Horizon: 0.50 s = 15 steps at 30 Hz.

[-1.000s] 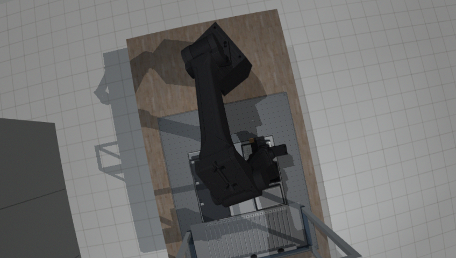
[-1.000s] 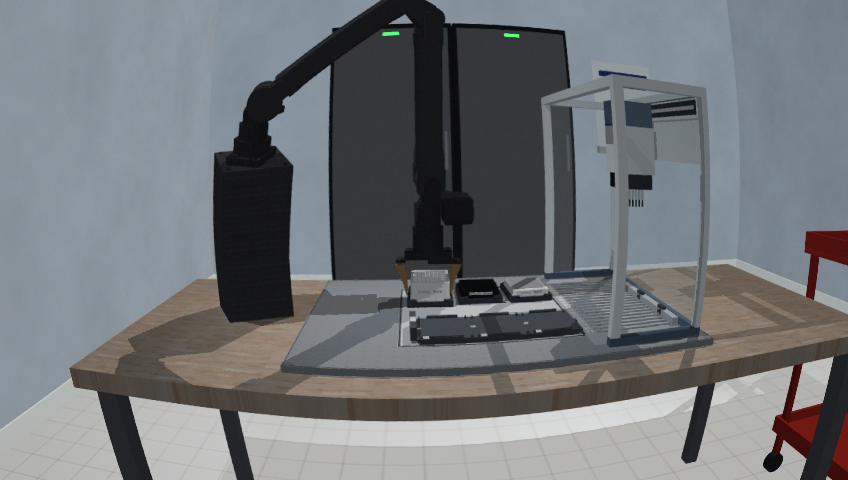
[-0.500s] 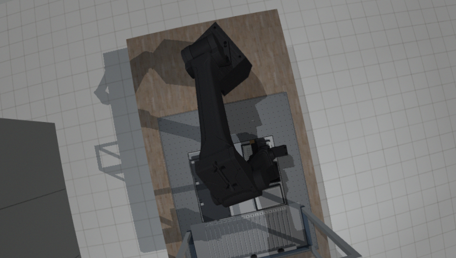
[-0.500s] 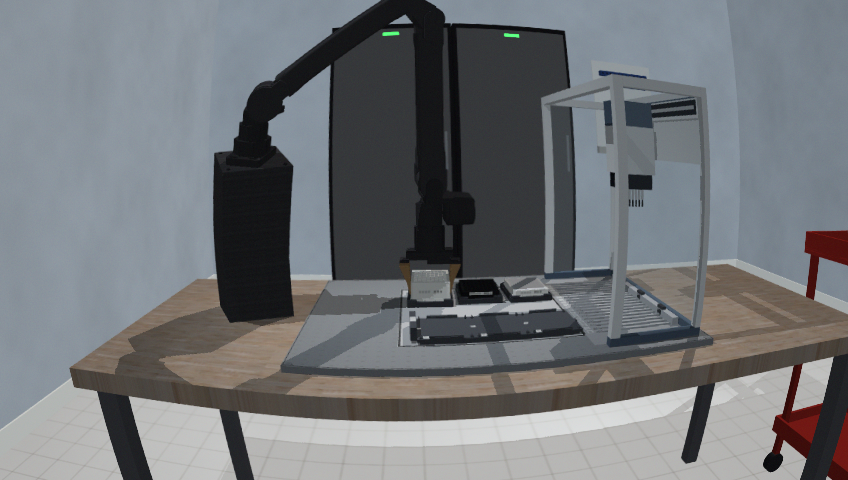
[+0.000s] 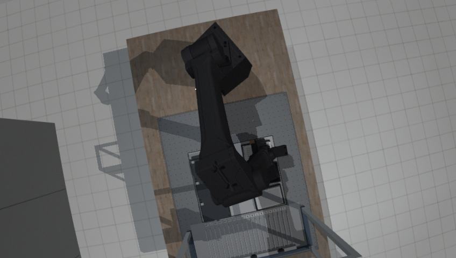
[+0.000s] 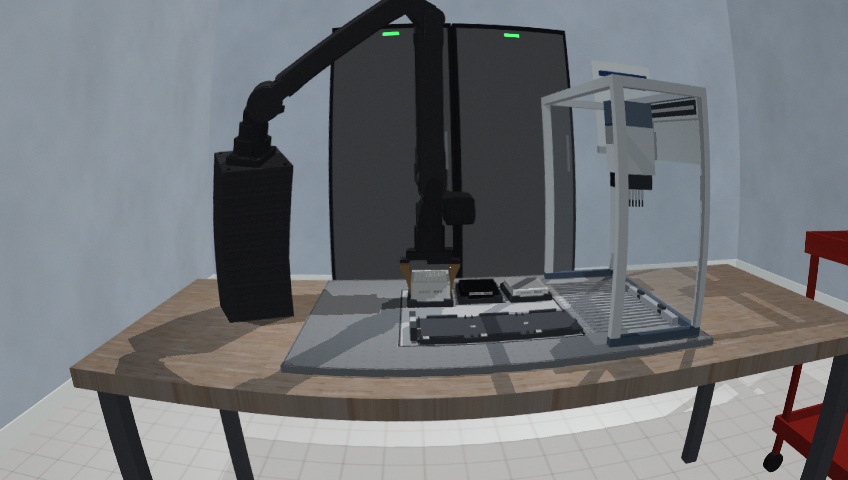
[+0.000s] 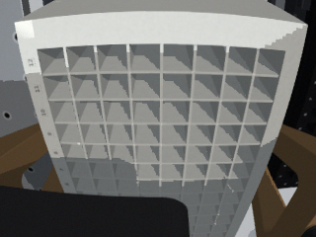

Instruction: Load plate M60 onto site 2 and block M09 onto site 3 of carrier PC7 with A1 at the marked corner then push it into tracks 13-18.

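The deep-well block M09 [image 7: 161,132] is a tall white block with square wells; it stands in the nest at the left end of the row [image 6: 430,285]. My gripper [image 6: 429,268] is down over it, its brown fingers against the block's two long sides, shut on it. In the wrist view the fingers show at the left [image 7: 20,152] and right [image 7: 276,192] of the block. The black plate [image 6: 476,289] sits in the middle nest and the pale plate [image 6: 526,287] in the nest nearest the rails. The dark carrier PC7 [image 6: 496,325] lies on the apron in front of the nests, its sites empty.
The loading rails [image 6: 618,306] lie under a white frame [image 6: 624,202] at the right; the same rails show at the bottom of the top view [image 5: 253,230]. The arm's black base column [image 6: 252,231] stands at the table's left. A red cart [image 6: 815,356] stands beside the table.
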Each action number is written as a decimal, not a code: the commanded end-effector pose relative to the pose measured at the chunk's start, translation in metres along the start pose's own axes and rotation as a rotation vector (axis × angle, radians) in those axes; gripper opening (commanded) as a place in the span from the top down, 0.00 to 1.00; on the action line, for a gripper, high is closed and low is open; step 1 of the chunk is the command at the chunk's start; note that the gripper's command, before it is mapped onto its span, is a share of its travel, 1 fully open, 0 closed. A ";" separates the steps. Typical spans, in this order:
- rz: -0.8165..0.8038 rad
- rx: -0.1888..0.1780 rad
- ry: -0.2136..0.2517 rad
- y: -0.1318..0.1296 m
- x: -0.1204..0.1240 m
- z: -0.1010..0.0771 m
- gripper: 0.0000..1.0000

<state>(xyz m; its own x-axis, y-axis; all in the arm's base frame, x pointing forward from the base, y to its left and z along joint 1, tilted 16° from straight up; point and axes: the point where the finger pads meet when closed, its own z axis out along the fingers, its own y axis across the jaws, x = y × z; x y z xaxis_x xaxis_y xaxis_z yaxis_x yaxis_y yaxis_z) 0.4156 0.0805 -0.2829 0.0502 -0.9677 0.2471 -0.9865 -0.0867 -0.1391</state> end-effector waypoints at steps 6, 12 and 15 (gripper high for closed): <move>0.003 0.013 -0.006 -0.008 -0.002 -0.005 1.00; 0.000 0.016 -0.009 -0.008 -0.007 -0.019 1.00; 0.000 0.017 -0.008 -0.008 -0.007 -0.027 1.00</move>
<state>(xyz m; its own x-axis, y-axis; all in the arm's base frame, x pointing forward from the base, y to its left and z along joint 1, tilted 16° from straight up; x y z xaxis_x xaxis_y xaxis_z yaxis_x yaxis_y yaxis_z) 0.4132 0.0804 -0.2787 0.0485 -0.9678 0.2468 -0.9876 -0.0834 -0.1330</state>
